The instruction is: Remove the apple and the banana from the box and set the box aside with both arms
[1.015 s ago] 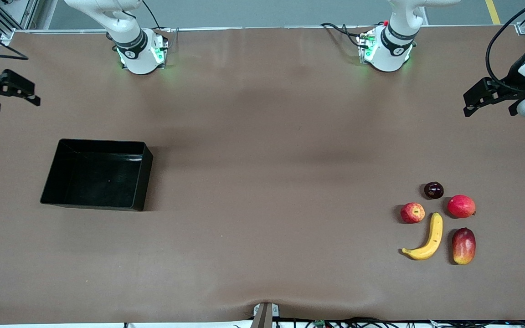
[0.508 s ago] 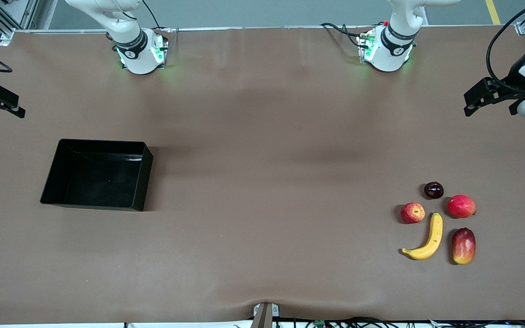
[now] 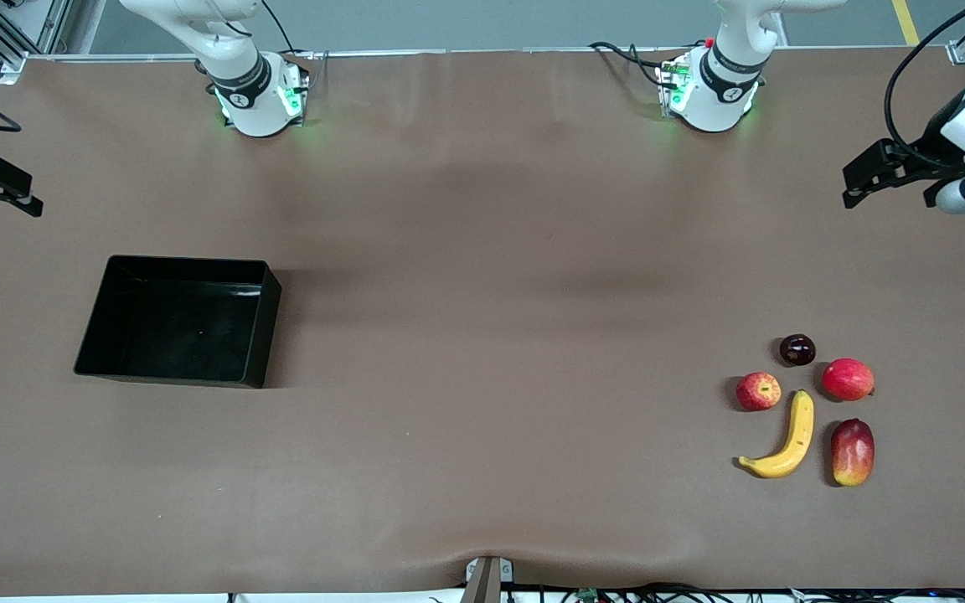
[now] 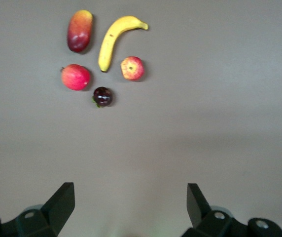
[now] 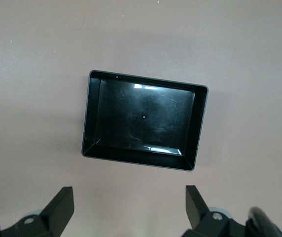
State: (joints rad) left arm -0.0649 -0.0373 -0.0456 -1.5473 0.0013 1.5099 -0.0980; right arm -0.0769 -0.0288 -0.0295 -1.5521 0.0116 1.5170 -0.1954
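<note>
Black box (image 3: 179, 322) empty, fruit out; both arms parked high at the table ends

Right gripper (image 5: 126, 207) hangs spread wide and empty, box below and ahead of its fingers; left gripper (image 4: 130, 205) likewise wide, nothing held, with apple (image 3: 758, 391) touching-close to banana (image 3: 786, 440) below it. Judged: task looks essentially done; if the box needs more shifting, grip two facing walls evenly, lift level. Mango (image 3: 852, 452), pinkish round fruit (image 3: 848, 378) and dark fruit (image 3: 797, 349) crowd the pair; nothing obstructs the box
</note>
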